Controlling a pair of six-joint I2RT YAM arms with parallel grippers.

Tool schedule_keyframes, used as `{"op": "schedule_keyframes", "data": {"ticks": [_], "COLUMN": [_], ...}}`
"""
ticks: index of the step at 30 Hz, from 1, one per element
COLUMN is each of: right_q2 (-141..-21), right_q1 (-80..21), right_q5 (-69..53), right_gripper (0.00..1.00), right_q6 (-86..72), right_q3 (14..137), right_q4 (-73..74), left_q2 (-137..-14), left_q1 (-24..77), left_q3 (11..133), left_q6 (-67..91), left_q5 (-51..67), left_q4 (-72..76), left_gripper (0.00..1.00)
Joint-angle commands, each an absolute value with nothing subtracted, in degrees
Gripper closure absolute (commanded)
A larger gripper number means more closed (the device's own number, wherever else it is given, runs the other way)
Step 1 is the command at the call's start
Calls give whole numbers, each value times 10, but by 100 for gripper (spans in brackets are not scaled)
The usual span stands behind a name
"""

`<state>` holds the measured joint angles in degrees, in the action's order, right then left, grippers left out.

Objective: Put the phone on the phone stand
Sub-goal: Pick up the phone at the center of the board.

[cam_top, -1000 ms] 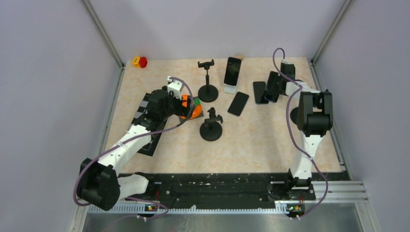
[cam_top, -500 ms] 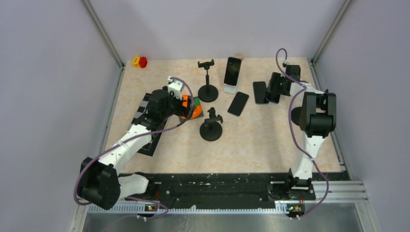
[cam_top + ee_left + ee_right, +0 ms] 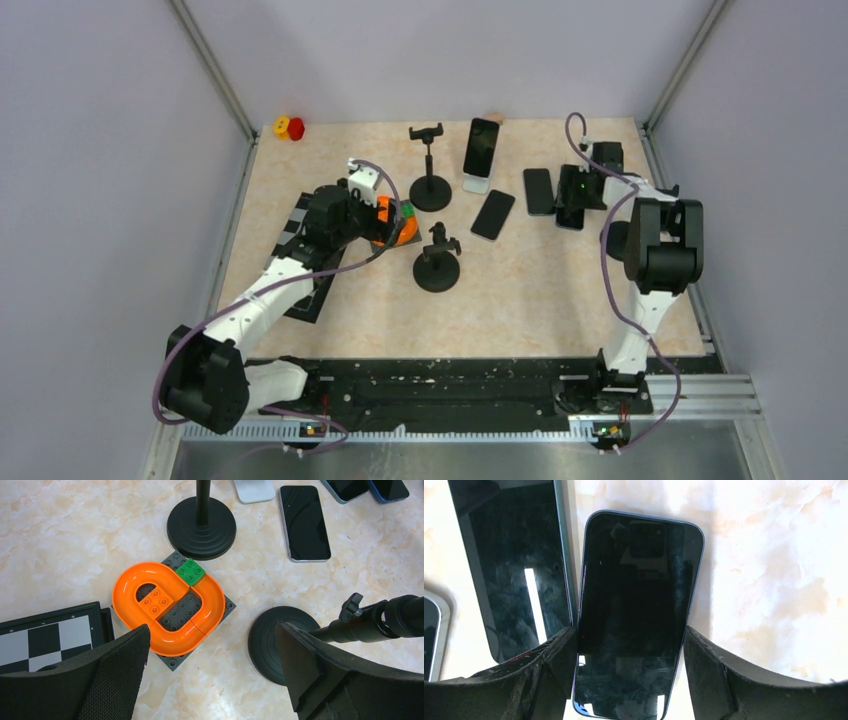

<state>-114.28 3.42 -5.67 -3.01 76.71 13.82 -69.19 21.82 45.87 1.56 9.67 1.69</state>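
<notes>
Right gripper (image 3: 629, 630) tight across phone (image 3: 639, 580), long axis ahead.

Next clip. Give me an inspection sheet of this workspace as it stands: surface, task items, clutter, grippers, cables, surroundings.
Surface: marbled tabletop, no spills seen.
Job's things: propped phone on a white holder; middle phone, neighbour phone and target phone are not on stands. Tall stand and short stand hold no phone.
Clutter: orange track toy, checkerboard, red-yellow object.
Grippers: left gripper open above the toy; right gripper straddles the target phone's long edges, grip unconfirmed.
Cables: purple cables loop along both arms.
Surroundings: plain walls, metal corner posts.
</notes>
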Motion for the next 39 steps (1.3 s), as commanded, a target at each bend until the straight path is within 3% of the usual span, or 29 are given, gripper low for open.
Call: {"op": "schedule_keyframes", "data": {"ticks": [1, 18, 39], "right_q2": [-1093, -950, -883], "right_q1": [31, -52, -130], "right_q5": [-73, -73, -175], "right_gripper": [68, 72, 71], "right_q6": [-4, 80, 213], "right_q3": [740, 618, 520], "right_q4": [171, 151, 182], "left_q2": [-692, -687, -686], "left_q1": [217, 217, 217], "left_q3": [474, 474, 472], "left_q6": [15, 11, 6], "left_q5": [107, 104, 106], "left_q4": [28, 27, 27], "left_gripper": [1, 1, 1]}}
